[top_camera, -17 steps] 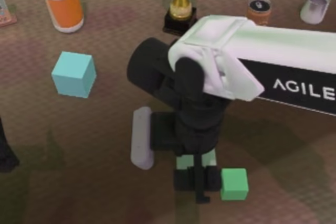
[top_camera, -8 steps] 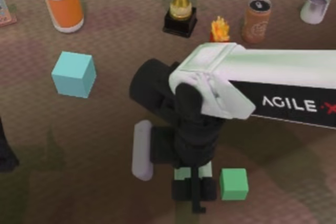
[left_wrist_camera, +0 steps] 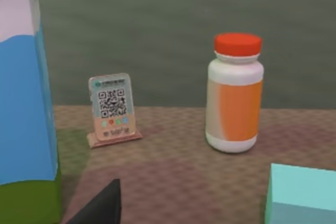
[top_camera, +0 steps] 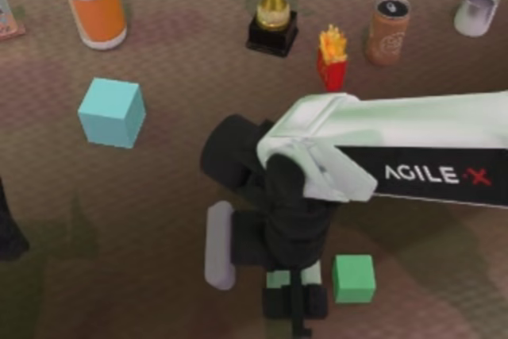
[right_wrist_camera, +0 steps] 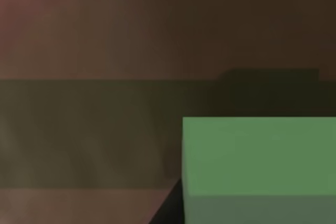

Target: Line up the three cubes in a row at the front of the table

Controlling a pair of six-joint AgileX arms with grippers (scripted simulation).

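Our right gripper (top_camera: 294, 301) holds its dark fingers narrowly on the medium pale mint-green matte cube (top_camera: 279, 278), which shows only as thin strips on both sides of the wrist, low in the middle of the top view, very near the bottom edge of the frame. Just beside it, to the right, sits the smaller bright-green matte cube (top_camera: 353, 278); we cannot tell if the two touch. The large light-blue matte cube (top_camera: 112, 112) stands well apart, at the left of the frame, with open brown woven-pattern table (top_camera: 119, 228) below it and between it and the gripper.

Along the upper edge of the top view stand an orange bottle with a red cap (top_camera: 95, 1), a golden trophy on a black base (top_camera: 274, 5), a red box of fries (top_camera: 332, 59), a brown drink can (top_camera: 387, 29) and a pale cup (top_camera: 476, 10).

The left wrist view alone shows a small stand with a QR code (left_wrist_camera: 112, 109) and a tall blue-and-green carton (left_wrist_camera: 23, 114). The right wrist view shows the mint-green cube from close by. Our left arm is only a dark shape at the left edge of the top view, and we cannot tell how its fingers stand.
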